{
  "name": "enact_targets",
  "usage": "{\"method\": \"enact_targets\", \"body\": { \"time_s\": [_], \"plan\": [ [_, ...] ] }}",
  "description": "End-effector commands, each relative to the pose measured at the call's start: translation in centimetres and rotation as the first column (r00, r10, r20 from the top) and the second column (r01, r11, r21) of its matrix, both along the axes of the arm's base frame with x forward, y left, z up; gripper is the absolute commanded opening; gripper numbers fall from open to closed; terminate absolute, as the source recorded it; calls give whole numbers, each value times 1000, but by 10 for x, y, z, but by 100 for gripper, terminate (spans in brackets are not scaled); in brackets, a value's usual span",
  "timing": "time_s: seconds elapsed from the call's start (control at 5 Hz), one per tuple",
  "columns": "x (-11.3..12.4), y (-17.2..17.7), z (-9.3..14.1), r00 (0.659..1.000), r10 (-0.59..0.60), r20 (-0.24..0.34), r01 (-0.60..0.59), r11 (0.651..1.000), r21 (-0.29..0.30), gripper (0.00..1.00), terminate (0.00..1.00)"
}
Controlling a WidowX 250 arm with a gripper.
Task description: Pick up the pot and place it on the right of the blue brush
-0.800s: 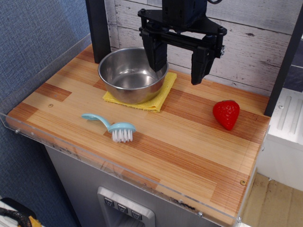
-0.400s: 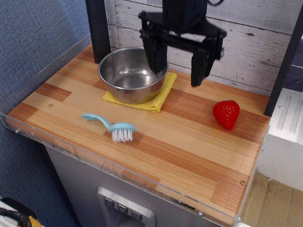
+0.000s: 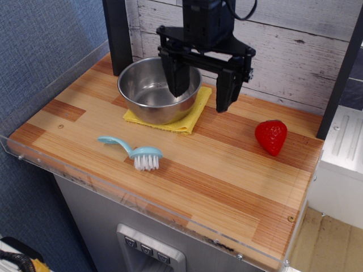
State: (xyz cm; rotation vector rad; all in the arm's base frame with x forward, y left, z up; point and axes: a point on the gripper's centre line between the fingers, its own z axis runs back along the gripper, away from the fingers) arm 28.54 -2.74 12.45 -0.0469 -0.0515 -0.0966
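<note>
The shiny steel pot (image 3: pixel 150 93) sits on a yellow cloth (image 3: pixel 190 116) at the back left of the wooden table. The light-blue brush (image 3: pixel 133 150) with white bristles lies in front of it, near the table's front edge. My black gripper (image 3: pixel 198 99) is open and hangs over the pot's right rim. Its left finger (image 3: pixel 176 76) is over the inside of the pot and its right finger (image 3: pixel 224 90) is outside, over the bare wood right of the cloth. It holds nothing.
A red strawberry (image 3: pixel 271 136) lies at the right of the table. A black post (image 3: pixel 119 34) stands behind the pot at the left. A clear acrylic rim (image 3: pixel 142 207) runs along the table's front and left. A white plank wall is behind.
My gripper has moved a little left and lower, so its fingers now straddle the pot's right rim. The pot, brush and strawberry have not moved.
</note>
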Motion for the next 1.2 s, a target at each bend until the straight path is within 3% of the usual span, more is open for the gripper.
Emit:
{"method": "enact_targets", "body": {
  "time_s": [0.0, 0.6, 1.0],
  "plan": [
    [18, 31, 3, 997, 34, 66, -36, 999, 27, 100, 0],
    [52, 73, -20, 990, 82, 113, -87, 995, 48, 100, 0],
    [68, 71, -55, 989, 98, 111, -102, 994, 32, 100, 0]
  ]
}}
